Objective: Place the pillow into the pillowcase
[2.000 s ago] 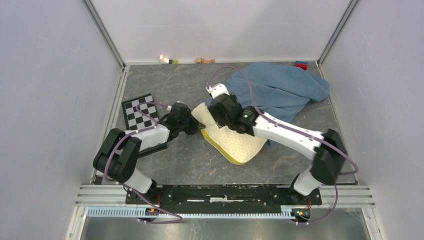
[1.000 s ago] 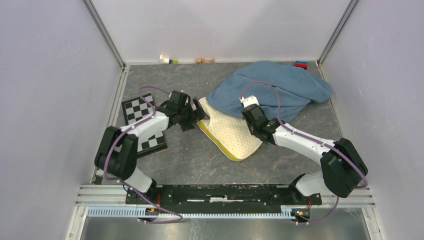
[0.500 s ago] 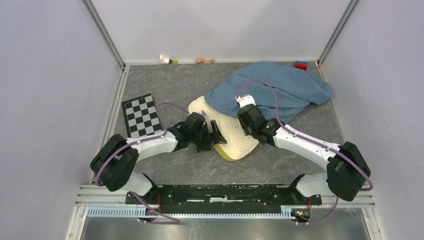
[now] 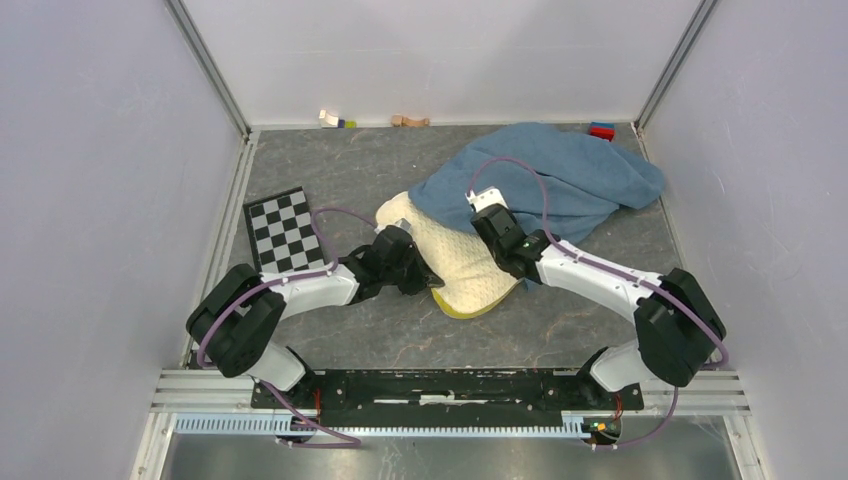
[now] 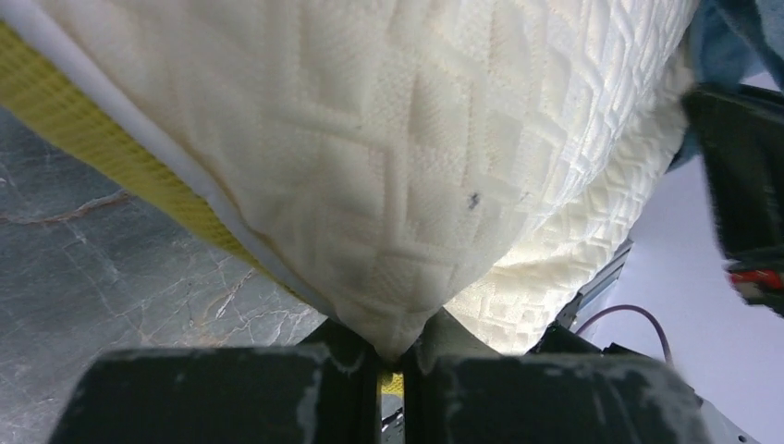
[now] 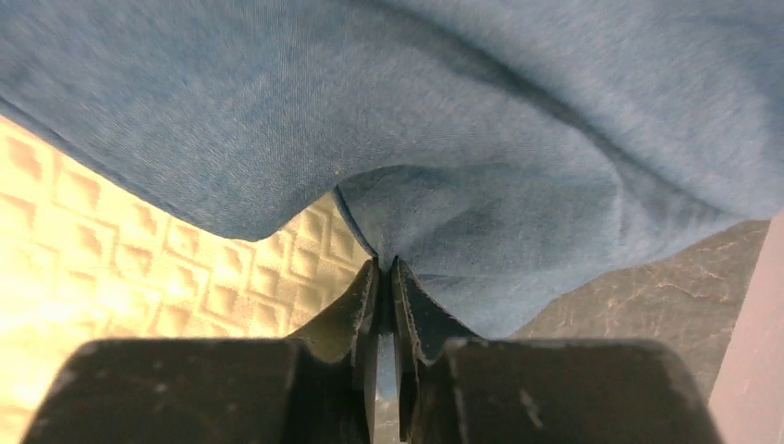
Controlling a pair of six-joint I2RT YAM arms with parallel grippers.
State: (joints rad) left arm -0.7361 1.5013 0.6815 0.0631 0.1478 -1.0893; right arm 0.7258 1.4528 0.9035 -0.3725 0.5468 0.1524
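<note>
The cream-white pillow [image 4: 455, 262] with its yellow band [image 4: 452, 310] lies mid-table, its far end under the dusty-blue pillowcase [image 4: 560, 180]. My left gripper [image 4: 432, 285] is shut on the pillow's near left corner; in the left wrist view that corner [image 5: 393, 338] is pinched between the jaws, with the yellow band [image 5: 111, 157] running off to the left. My right gripper [image 4: 497, 240] is shut on the pillowcase's hem where it overlaps the pillow. The right wrist view shows blue cloth [image 6: 444, 222] nipped between the fingers, beside quilted pillow [image 6: 139, 277].
A checkerboard [image 4: 281, 230] lies flat behind the left arm. Small blocks [image 4: 335, 120], [image 4: 410, 121] sit along the back wall and a red-blue one [image 4: 602, 130] in the back right corner. Metal frame posts stand at both back corners.
The left gripper swung from the pillow's far left end to its near corner and closed on it. The right gripper came down and closed on the pillowcase hem.
</note>
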